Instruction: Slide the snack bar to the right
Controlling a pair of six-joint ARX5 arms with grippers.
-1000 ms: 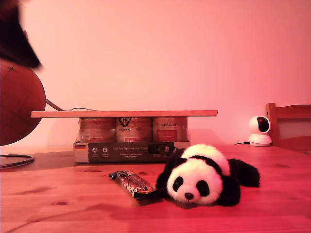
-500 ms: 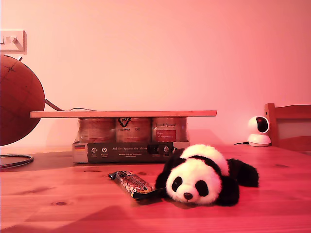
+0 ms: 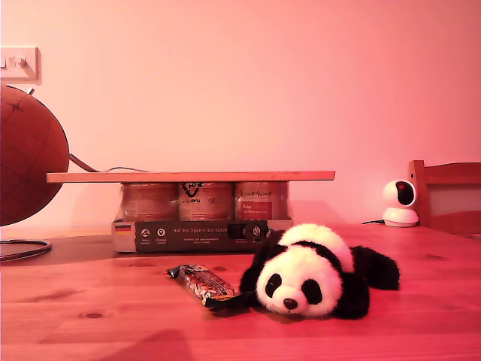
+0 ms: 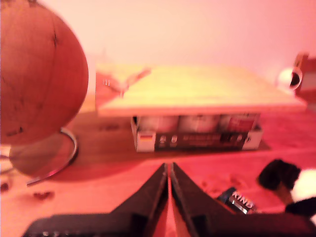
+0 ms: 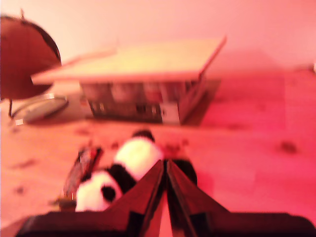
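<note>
Just one snack bar (image 3: 204, 284), one panda (image 3: 316, 271)

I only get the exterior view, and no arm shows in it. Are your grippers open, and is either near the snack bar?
Observer: My first gripper is shut and empty.
Operator: And the bar?
Observer: The snack bar lies ahead of that gripper, not touched by it.
Operator: The other one?
Observer: My second gripper is shut too, pointing at the plush panda.
</note>
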